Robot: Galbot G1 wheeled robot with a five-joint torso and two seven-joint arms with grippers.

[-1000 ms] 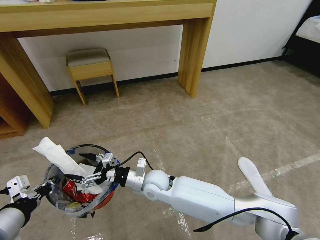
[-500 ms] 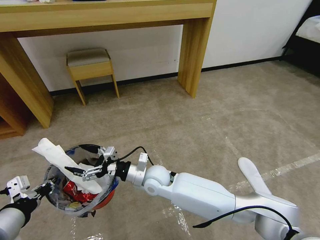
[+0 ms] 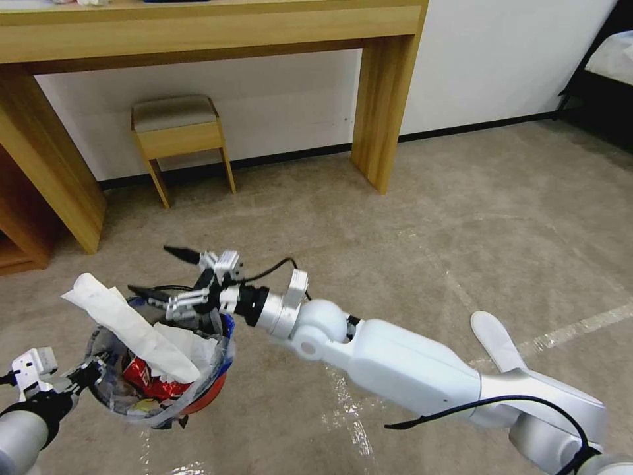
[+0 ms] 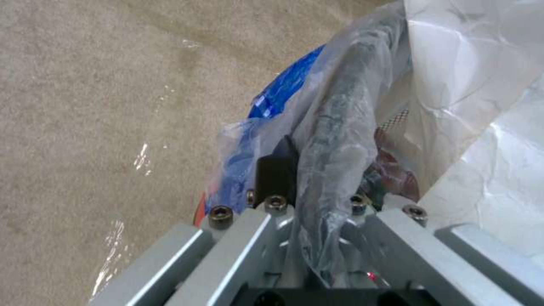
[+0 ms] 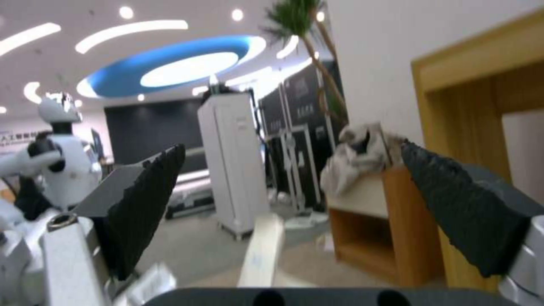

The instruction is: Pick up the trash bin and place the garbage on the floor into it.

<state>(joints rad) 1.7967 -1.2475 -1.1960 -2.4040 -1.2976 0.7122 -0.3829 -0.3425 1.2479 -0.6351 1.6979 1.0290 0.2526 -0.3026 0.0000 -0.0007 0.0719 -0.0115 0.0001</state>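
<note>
Currently the small round red trash bin [image 3: 158, 382] with a dark rim and a crinkly clear plastic liner bearing blue print is held off the beige-brown short-pile carpet floor [image 3: 395, 218], low on the robot's left. The left gripper [image 3: 89, 373] is clamped on the bin's near rim; in the left wrist view its fingers [image 4: 276, 174] pinch the rim and bunched liner [image 4: 334, 140] between them. Inside the bin lie a long flat white slipper [image 3: 125, 323], tilted with one end projecting past the rim, crumpled white tissue [image 3: 188, 340] and a crushed red wrapper [image 3: 148, 382]. The right gripper [image 3: 158, 270] hangs just above the bin's far rim, jaws spread wide and holding nothing; the right wrist view confirms the black pads [image 5: 147, 204] well apart. Shiny clear tape lines [image 3: 573, 330] cross the carpet. A light wooden desk [image 3: 211, 26] and a small wooden stool [image 3: 178, 132] stand against the wall.
</note>
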